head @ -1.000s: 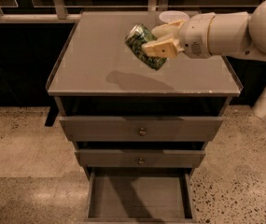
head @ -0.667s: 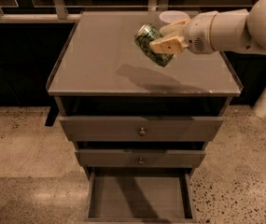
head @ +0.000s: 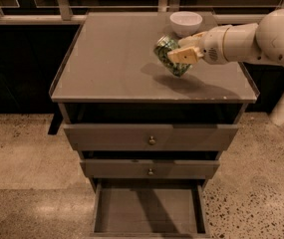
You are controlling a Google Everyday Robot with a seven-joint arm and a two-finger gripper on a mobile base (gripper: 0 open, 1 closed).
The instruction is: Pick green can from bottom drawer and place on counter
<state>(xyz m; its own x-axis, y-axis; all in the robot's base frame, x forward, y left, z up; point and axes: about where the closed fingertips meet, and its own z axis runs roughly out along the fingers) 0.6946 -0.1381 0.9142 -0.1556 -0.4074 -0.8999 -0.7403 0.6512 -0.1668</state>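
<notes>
- Drawers: three in the cabinet; the bottom drawer (head: 149, 217) is pulled out.
- One green can (head: 167, 53), tilted, in the air over the right half of the counter (head: 111, 63).
- One white bowl (head: 186, 23) at the counter's back edge.
- One gripper (head: 180, 51), reaching in from the right, fingers (head: 184, 57) clamped across the can's sides.

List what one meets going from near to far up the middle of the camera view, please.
bottom drawer, pulled open → middle drawer → top drawer → counter → green can, held above the counter by the gripper → white bowl at the counter's back edge.
</notes>
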